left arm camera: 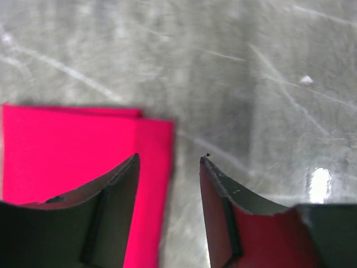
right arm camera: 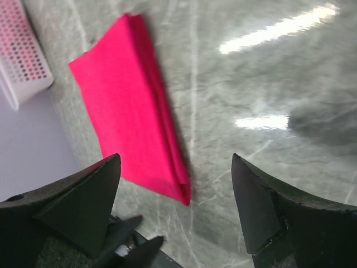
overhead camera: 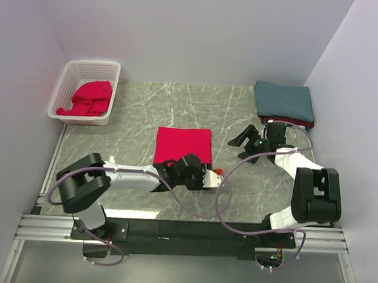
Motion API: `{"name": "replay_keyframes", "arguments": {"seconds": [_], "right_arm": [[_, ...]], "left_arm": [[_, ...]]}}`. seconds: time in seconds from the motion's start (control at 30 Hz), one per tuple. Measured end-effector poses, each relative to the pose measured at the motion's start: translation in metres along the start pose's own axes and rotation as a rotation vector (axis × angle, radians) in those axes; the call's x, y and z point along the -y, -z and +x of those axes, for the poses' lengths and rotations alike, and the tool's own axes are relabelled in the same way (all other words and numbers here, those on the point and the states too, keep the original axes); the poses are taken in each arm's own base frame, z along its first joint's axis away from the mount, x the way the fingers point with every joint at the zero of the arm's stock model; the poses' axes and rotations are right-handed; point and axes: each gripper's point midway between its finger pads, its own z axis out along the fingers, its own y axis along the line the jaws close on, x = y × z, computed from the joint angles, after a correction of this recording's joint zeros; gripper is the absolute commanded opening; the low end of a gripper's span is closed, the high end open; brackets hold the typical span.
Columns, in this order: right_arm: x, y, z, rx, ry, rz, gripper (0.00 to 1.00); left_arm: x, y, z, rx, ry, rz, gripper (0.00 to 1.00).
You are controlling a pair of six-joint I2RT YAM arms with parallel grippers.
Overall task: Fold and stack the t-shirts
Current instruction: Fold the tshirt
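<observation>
A bright red t-shirt (overhead camera: 183,145) lies folded into a flat rectangle mid-table. It also shows in the left wrist view (left arm camera: 72,151) and the right wrist view (right arm camera: 128,111). My left gripper (overhead camera: 196,163) is open and empty, low at the shirt's near right corner, its jaws either side of the shirt's right edge (left arm camera: 170,159). My right gripper (overhead camera: 242,146) is open and empty, right of the shirt and pointing at it (right arm camera: 175,159). A folded teal-blue t-shirt (overhead camera: 284,101) lies on a darker red one (overhead camera: 296,122) at the back right.
A white lattice basket (overhead camera: 68,78) stands at the back left with crumpled red t-shirts (overhead camera: 90,98) inside; its corner shows in the right wrist view (right arm camera: 22,56). Grey walls close in the marble table (overhead camera: 178,103) on three sides.
</observation>
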Motion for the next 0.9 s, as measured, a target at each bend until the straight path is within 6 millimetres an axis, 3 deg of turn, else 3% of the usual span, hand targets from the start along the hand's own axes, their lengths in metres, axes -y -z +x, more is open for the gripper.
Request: {"name": "replay_keyframes", "arguments": {"seconds": [0.13,0.43,0.57,0.67,0.9], "right_arm": [[0.014,-0.009,0.005,-0.037,-0.063,0.032,0.86],[0.013,-0.011,0.007,-0.037,-0.089,0.012,0.85],[0.015,-0.015,0.009,-0.051,-0.106,0.011,0.84],[0.017,-0.018,0.012,-0.065,-0.121,0.01,0.84],[0.013,-0.025,0.01,-0.06,-0.113,-0.015,0.84]], "left_arm": [[0.016,-0.02,0.014,-0.038,-0.057,0.029,0.5],[0.013,-0.043,0.023,-0.055,-0.095,0.012,0.38],[0.011,-0.051,0.024,-0.049,-0.097,-0.001,0.22],[0.007,-0.055,0.025,-0.056,-0.088,-0.007,0.01],[-0.01,-0.051,0.024,-0.051,-0.036,-0.023,0.01]]}}
